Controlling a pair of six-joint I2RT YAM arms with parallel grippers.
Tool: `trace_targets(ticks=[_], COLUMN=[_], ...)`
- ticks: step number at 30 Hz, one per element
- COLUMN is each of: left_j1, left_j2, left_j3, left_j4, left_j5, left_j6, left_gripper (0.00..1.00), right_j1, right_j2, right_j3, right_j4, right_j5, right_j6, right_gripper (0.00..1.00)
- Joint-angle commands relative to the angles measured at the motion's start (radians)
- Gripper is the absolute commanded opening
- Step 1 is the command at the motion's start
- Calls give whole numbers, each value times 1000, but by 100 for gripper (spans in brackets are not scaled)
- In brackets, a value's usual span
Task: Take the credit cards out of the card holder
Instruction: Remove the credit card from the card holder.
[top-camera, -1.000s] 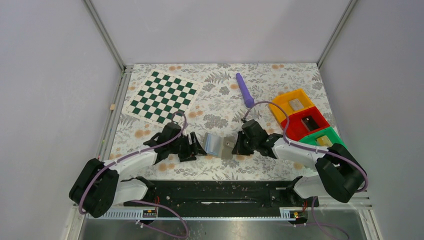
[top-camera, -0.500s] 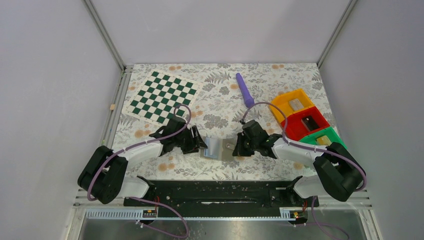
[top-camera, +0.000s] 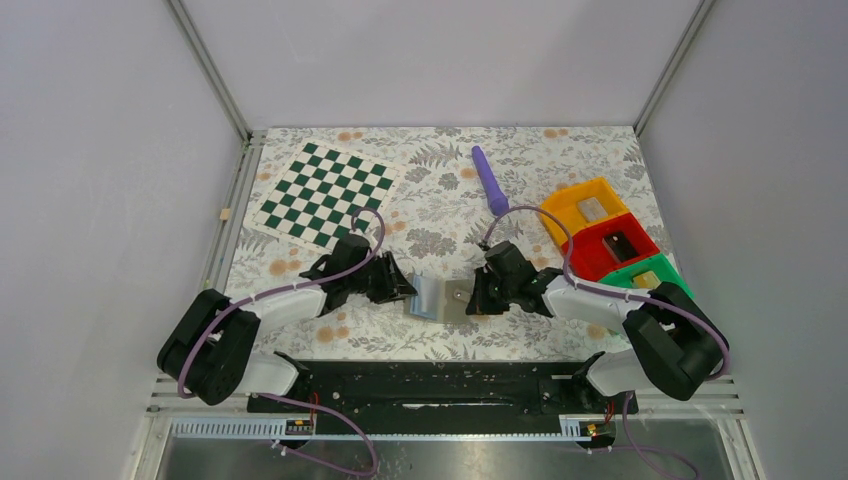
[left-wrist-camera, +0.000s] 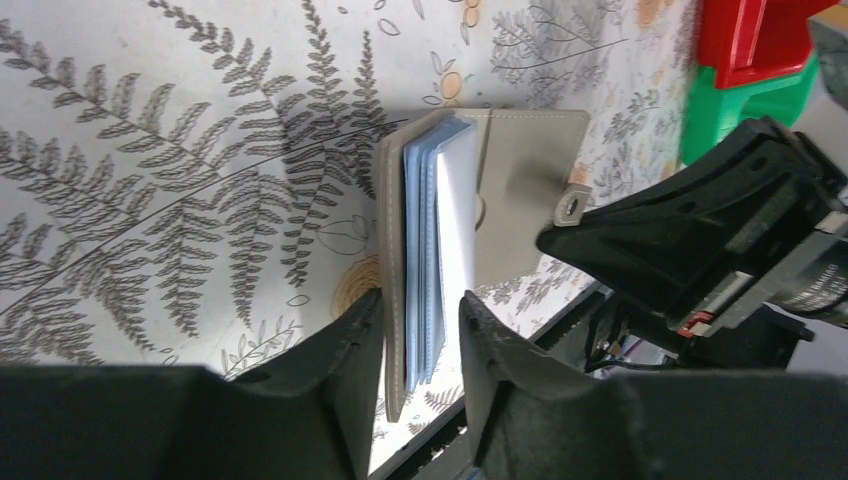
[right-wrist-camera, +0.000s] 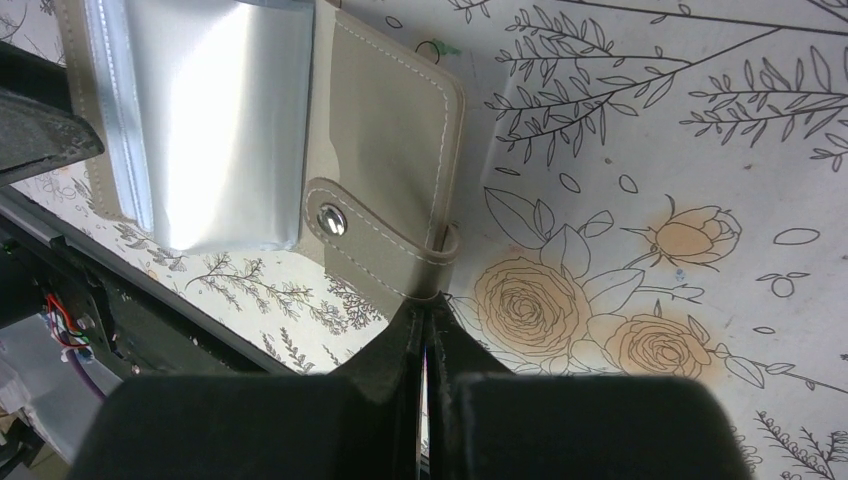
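The grey card holder (top-camera: 441, 297) lies open near the table's front middle. In the left wrist view its left leaf (left-wrist-camera: 392, 250) stands on edge, with light blue sleeves (left-wrist-camera: 425, 260) beside it. My left gripper (top-camera: 404, 291) is open, its jaws (left-wrist-camera: 418, 310) straddling that leaf and the sleeves. My right gripper (top-camera: 473, 299) is shut (right-wrist-camera: 430, 305) on the snap strap (right-wrist-camera: 375, 245) at the edge of the right leaf (right-wrist-camera: 385, 130). A shiny clear sleeve (right-wrist-camera: 215, 130) covers the inner face. No dark card shows in the holder.
A green chessboard mat (top-camera: 325, 193) lies at the back left and a purple stick (top-camera: 489, 180) at the back middle. Orange (top-camera: 553, 222), red (top-camera: 580, 256) and green (top-camera: 622, 281) bins stand at the right, each with a small item inside. The black base rail runs just in front.
My left gripper has moved right onto the holder's left leaf, which now stands between its fingers. The right gripper has stayed on the strap.
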Motion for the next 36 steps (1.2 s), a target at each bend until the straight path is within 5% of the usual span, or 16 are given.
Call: trace_targets(ticks=[1,13,23,29,36], left_j1=[-2,-1,-6,-63,-109], left_j2=[-6,-22,-117,-218,-236], left_j3=[-23,-44,-55,-51,-64], left_j4=[138,170,102,-3,-43], left_j5=[68,98,69,-51,-115], left_j6=[-13,-22,-52,-60,-87], left_gripper=[28,0,0,0,0], right_j1=[-7,-9,-7,52,158], right_j2=[6,-9,-232,-275,-147], right_j3=[-15,-8,90,166,190], right_j4=[-4,-23,-150,-169,-90], right_j5=[-13,-22,-51,-36,35], right_j6=[-14,-10,76,105,171], right_gripper=[0,0,51,63,82])
